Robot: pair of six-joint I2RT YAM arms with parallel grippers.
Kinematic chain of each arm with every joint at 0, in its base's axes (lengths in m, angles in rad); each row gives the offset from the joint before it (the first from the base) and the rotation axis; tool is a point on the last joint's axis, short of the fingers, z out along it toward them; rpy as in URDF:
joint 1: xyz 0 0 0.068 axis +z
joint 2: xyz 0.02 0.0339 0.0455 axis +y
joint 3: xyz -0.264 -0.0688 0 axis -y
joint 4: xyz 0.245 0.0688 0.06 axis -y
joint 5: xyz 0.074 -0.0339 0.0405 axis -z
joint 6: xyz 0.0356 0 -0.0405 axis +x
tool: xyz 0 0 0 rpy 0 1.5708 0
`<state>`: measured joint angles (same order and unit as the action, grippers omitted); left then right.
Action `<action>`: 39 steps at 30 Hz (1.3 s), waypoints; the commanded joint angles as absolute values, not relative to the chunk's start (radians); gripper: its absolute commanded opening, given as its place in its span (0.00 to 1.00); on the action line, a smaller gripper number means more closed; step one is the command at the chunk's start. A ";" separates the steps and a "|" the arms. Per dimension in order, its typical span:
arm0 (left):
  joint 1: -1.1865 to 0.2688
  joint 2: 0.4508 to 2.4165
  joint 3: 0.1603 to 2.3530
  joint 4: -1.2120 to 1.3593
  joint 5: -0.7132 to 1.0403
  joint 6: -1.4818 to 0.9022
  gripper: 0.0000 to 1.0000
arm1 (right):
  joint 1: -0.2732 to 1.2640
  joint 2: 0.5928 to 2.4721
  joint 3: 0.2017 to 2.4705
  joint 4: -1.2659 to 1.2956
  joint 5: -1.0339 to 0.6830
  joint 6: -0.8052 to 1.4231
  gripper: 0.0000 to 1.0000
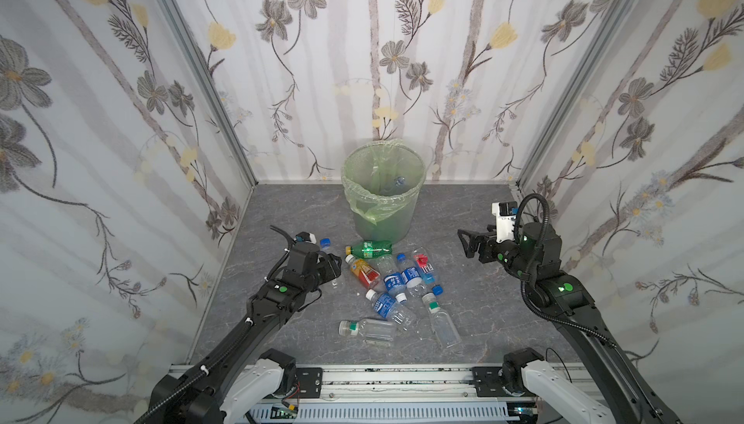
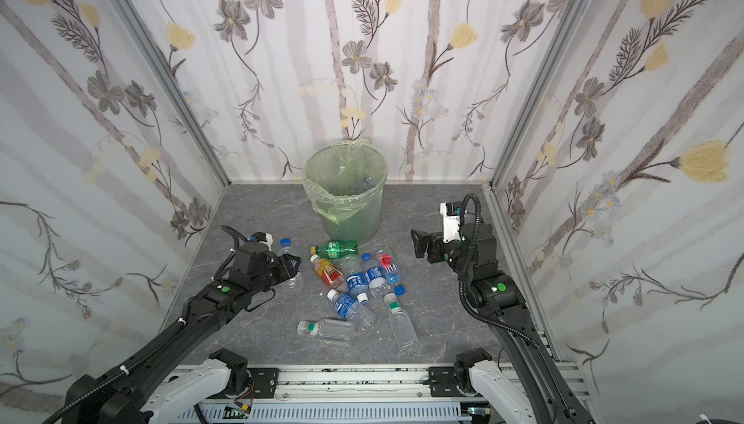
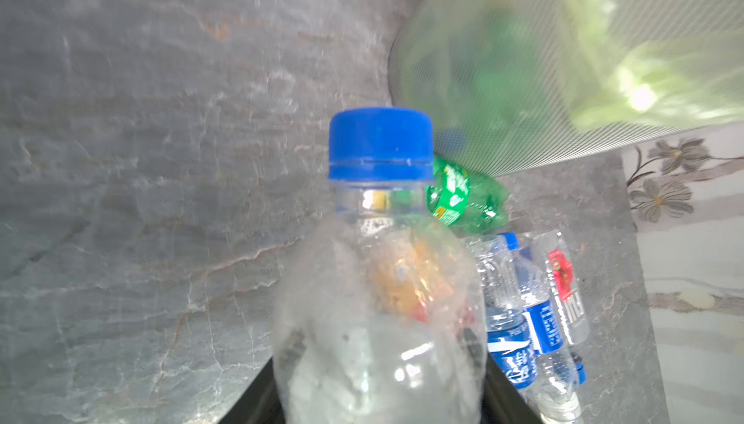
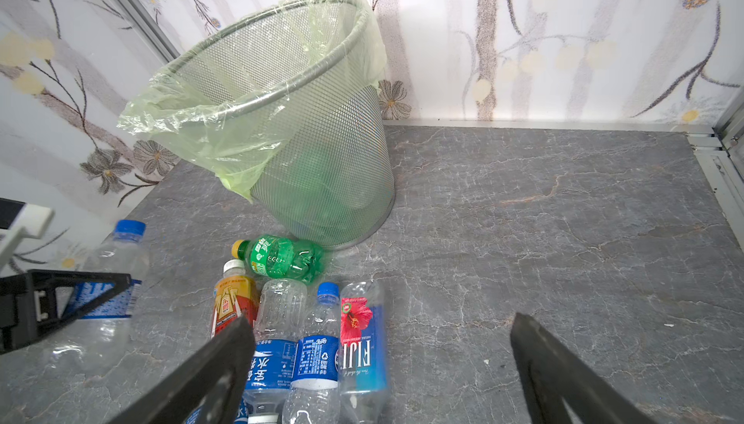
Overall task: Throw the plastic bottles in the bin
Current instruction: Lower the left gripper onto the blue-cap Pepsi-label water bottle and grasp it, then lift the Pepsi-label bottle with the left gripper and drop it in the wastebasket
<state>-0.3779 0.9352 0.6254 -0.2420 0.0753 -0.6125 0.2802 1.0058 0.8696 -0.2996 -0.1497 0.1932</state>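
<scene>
My left gripper (image 1: 329,265) is shut on a clear plastic bottle (image 3: 378,281) with a blue cap (image 1: 325,242) and a blue label; its cap points toward the back wall. The bin (image 1: 380,222), a mesh wastebasket lined with a light-green bag, stands at the back middle and holds at least one bottle (image 1: 397,181). Several bottles lie in a cluster in front of it: a green one (image 1: 368,249), an orange-red labelled one (image 1: 364,275) and blue-labelled clear ones (image 1: 392,279). My right gripper (image 1: 465,244) hangs open to the right of the cluster, with nothing between its fingers.
Two clear bottles with green neck labels (image 1: 368,330) (image 1: 442,321) lie nearest the front rail (image 1: 394,377). Flowered walls close in the grey stone floor (image 1: 483,313) on three sides. In the right wrist view the floor (image 4: 563,220) right of the bin (image 4: 322,160) shows bare.
</scene>
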 commanded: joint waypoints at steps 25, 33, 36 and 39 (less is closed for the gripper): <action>-0.348 1.079 1.206 -0.012 0.141 -0.367 0.55 | 0.284 0.933 0.794 -0.157 -0.098 0.169 1.00; -0.374 1.573 1.663 -0.051 0.318 -0.368 1.00 | 0.294 0.925 0.783 -0.140 -0.112 0.207 1.00; -0.377 1.498 1.591 -0.051 0.244 -0.348 1.00 | 0.296 0.916 0.779 -0.140 -0.106 0.209 1.00; -0.371 1.399 1.489 -0.052 0.196 -0.325 1.00 | 0.296 0.921 0.786 -0.141 -0.118 0.204 1.00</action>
<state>-0.3756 1.4506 1.5391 -0.0780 0.2424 -0.3546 0.2943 0.9165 0.7849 -0.1745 -0.1032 0.2008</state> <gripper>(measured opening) 0.997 0.996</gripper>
